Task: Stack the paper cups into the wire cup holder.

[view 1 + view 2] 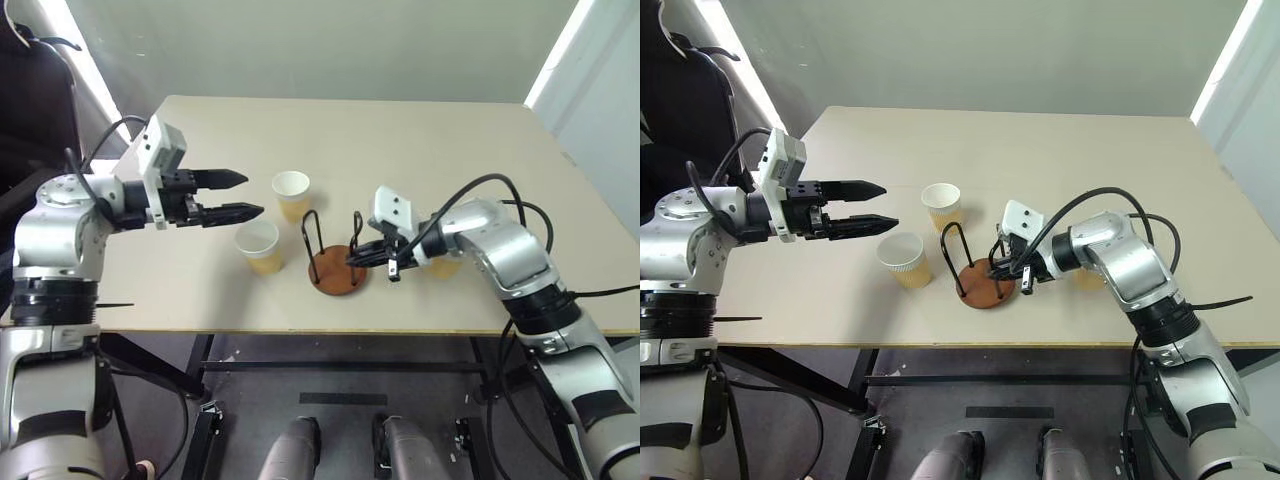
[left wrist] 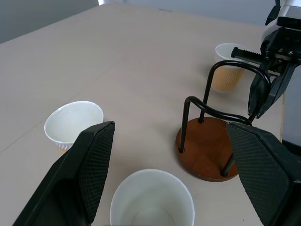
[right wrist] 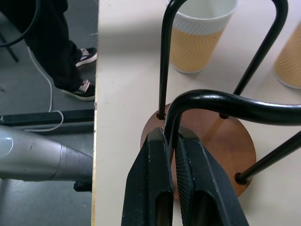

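The wire cup holder [image 1: 336, 270], a reddish-brown disc with two black wire loops, stands near the table's front edge. My right gripper [image 1: 353, 258] is shut on the near loop's leg; in the right wrist view the wire [image 3: 170, 123] runs between the closed fingers [image 3: 149, 188]. Two paper cups stand upright to the holder's left, one nearer [image 1: 259, 246] and one farther back [image 1: 291, 193]. A third paper cup [image 2: 229, 73] stands behind my right arm, partly hidden. My left gripper [image 1: 252, 194] hovers open, level, left of the two cups, holding nothing.
The beige table [image 1: 450, 150] reaches back and right as bare surface. Its front edge [image 1: 330, 330] lies close below the holder. A person's legs and shoes [image 3: 77, 70] stand on the floor beside the table. A dark object [image 1: 30, 90] sits beyond the left edge.
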{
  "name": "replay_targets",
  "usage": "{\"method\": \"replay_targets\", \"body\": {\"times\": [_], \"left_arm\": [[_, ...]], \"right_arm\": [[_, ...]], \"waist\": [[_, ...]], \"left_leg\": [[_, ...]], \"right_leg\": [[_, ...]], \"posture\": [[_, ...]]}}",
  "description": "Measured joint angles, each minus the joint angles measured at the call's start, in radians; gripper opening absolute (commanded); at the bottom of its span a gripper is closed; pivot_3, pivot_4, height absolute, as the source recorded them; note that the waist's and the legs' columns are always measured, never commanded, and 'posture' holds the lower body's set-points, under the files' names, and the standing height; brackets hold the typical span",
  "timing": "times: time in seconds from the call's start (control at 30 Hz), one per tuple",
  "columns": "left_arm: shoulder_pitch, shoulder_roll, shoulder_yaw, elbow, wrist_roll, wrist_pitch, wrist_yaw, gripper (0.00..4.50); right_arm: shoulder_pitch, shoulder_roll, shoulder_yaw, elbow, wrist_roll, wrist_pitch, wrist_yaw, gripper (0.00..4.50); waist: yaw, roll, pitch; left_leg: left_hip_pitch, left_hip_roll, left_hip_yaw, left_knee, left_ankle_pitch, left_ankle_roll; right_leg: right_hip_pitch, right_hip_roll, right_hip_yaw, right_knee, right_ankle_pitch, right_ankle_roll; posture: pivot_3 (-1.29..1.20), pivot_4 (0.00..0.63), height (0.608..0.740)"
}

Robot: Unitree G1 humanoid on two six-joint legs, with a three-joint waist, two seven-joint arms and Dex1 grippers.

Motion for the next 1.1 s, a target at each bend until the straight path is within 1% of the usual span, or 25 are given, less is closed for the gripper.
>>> {"method": "replay_targets", "body": {"times": [0.23,0.33,0.37,0.53,0.7,0.93,1.1], "left_arm": [[0.003,0.009,0.001,-0.016,-0.001,0.007,0.003,4.07],[0.003,0.009,0.001,-0.019,-0.001,0.008,0.003,4.07],[0.003,0.009,0.001,-0.019,-0.001,0.008,0.003,4.07],[0.003,0.009,0.001,-0.019,-0.001,0.008,0.003,4.07],[0.003,0.009,0.001,-0.019,-0.001,0.008,0.002,4.07],[0.003,0.017,0.001,-0.018,0.0,0.009,-0.001,4.07],[-0.022,0.016,-0.005,0.015,0.017,0.005,-0.003,4.07]], "right_arm": [[0.0,-0.001,0.015,0.09,-0.03,-0.075,0.002,0.01],[-0.001,-0.001,0.015,0.108,-0.039,-0.099,0.001,0.76],[-0.001,-0.001,0.015,0.114,-0.045,-0.104,0.001,1.07],[-0.001,0.003,0.015,0.141,-0.059,-0.123,-0.013,2.9],[-0.004,-0.002,0.013,0.151,-0.059,-0.12,-0.02,2.9],[-0.038,-0.112,-0.056,0.113,-0.031,-0.05,0.004,2.9],[-0.051,-0.155,-0.106,0.048,0.019,0.035,0.01,2.9]], "waist": [[-0.001,0.0,0.0],[-0.001,0.0,0.0],[-0.001,0.0,0.0],[-0.001,0.0,0.0],[-0.001,0.0,0.0],[0.001,0.0,0.0],[0.001,-0.001,0.0]], "left_leg": [[0.001,0.0,0.0,0.0,0.0,-0.001],[0.001,0.0,0.0,0.0,0.0,-0.001],[0.001,0.0,0.0,0.0,0.0,-0.001],[0.0,0.0,0.0,0.0,0.0,-0.001],[0.0,0.0,0.0,0.0,-0.001,-0.002],[0.0,0.0,0.0,0.0,-0.001,-0.002],[0.0,0.001,0.0,-0.001,-0.001,-0.002]], "right_leg": [[0.0,0.0,0.0,0.001,0.0,0.0],[0.0,0.0,0.0,0.001,0.0,0.0],[0.0,0.0,0.0,0.001,0.0,0.0],[0.0,0.0,0.0,0.0,0.0,0.0],[0.0,0.0,0.0,0.001,0.0,0.0],[0.0,0.0,0.0,0.0,0.0,0.0],[0.0,0.0,0.0,0.0,0.0,0.0]], "posture": [[0.0,0.15,0.74],[0.0,0.15,0.74],[0.0,0.15,0.74],[0.0,0.15,0.74],[0.0,0.15,0.74],[0.0,0.15,0.74],[0.0,0.15,0.74]]}}
